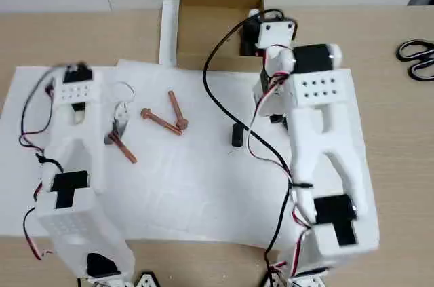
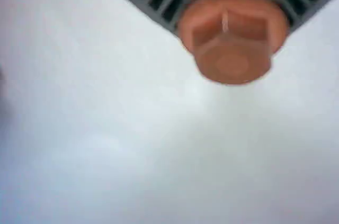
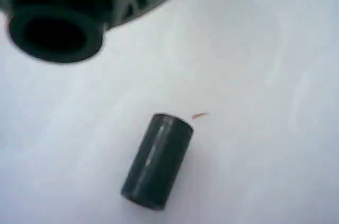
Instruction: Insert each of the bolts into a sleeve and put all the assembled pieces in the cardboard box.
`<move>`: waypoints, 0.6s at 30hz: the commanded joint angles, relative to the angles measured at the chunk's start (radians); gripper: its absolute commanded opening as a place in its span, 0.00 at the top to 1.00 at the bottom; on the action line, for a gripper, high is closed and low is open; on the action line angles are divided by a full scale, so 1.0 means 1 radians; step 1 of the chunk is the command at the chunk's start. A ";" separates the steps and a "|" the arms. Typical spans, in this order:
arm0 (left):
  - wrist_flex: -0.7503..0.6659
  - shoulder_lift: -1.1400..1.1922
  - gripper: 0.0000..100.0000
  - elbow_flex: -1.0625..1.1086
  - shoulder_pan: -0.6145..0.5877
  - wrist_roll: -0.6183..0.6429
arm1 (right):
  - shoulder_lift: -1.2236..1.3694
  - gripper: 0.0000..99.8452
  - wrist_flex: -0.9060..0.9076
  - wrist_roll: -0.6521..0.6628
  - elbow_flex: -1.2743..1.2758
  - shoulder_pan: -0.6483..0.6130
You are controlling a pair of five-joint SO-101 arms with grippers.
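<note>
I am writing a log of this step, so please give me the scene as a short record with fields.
left tool: shut on a bolt, head toward the wrist camera
right tool: shut on a sleeve
loose bolts: two, close together on the white sheet
loose sleeve: lying on its side on the sheet
cardboard box: open, beyond the sheet's far edge

My ribbed jaw grips a sleeve (image 3: 55, 33), its open end facing the camera, while a second sleeve (image 3: 157, 160) lies sideways on the white sheet (image 3: 265, 75), apart.
</note>
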 commanded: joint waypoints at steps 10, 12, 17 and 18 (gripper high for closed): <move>0.218 -0.278 1.00 -0.506 0.146 -0.241 | -0.435 1.00 0.015 0.011 -0.012 -0.004; 0.218 -0.397 1.00 -0.493 0.203 -0.295 | -0.507 1.00 0.018 0.011 -0.011 -0.004; 0.216 -0.723 1.00 -0.387 0.319 -0.333 | -0.731 1.00 0.025 0.008 0.055 -0.005; 0.216 -0.787 1.00 -0.354 0.341 -0.333 | -0.791 1.00 0.025 0.008 0.101 -0.005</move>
